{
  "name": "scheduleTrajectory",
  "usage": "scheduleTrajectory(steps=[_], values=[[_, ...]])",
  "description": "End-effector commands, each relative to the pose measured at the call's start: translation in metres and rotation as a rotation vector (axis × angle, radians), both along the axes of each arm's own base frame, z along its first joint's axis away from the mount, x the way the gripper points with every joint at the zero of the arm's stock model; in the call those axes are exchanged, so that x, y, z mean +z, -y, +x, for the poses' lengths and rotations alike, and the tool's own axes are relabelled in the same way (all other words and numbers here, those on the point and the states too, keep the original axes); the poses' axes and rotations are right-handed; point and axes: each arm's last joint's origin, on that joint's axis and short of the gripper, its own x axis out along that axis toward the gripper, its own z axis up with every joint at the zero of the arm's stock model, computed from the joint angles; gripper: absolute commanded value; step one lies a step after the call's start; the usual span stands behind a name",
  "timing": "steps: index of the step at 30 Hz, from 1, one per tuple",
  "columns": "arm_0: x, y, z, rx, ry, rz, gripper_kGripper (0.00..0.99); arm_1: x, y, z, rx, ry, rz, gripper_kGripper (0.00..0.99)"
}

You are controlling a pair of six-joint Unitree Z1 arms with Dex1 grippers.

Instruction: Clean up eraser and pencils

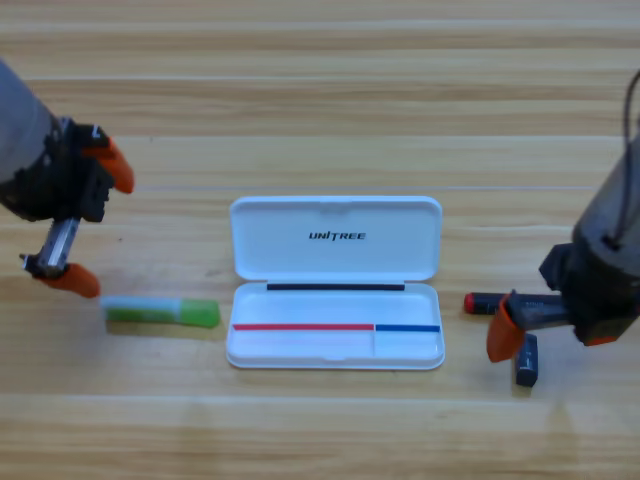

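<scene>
The green pencil (161, 312) lies flat on the table, left of the open white case (335, 352). My left gripper (93, 222) is open wide just above and left of it, its lower jaw near the pencil's pale left end without touching it. The black pencil (487, 302) with a red end lies right of the case, its right part hidden under my right gripper (512, 320), which hangs low over it. The small dark eraser (526, 361) lies just below that gripper, on the wood.
The case's lid (335, 237) lies folded back toward the far side, and its shallow tray holds none of the three things. Bare wooden table stretches behind and in front of the case.
</scene>
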Motion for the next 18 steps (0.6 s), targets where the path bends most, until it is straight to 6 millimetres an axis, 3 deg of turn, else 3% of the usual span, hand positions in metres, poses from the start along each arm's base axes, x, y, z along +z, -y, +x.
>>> scheduleTrajectory(steps=[1, 13, 15, 18], values=[[-0.034, 0.0, 0.04, 0.105, -0.162, 0.092, 0.957, -0.044, -0.002, 0.022, -0.131, -0.076, -0.084, 0.962], [-0.067, 0.023, 0.082, 0.127, -0.312, 0.091, 0.957, -0.08, 0.0, 0.03, -0.183, -0.106, -0.14, 0.808], [-0.074, 0.026, 0.085, 0.124, -0.333, 0.087, 0.957, -0.085, 0.001, 0.03, -0.186, -0.125, -0.137, 0.666], [-0.082, 0.027, 0.09, 0.127, -0.348, 0.082, 0.957, -0.09, 0.0, 0.03, -0.179, -0.142, -0.138, 0.331]])
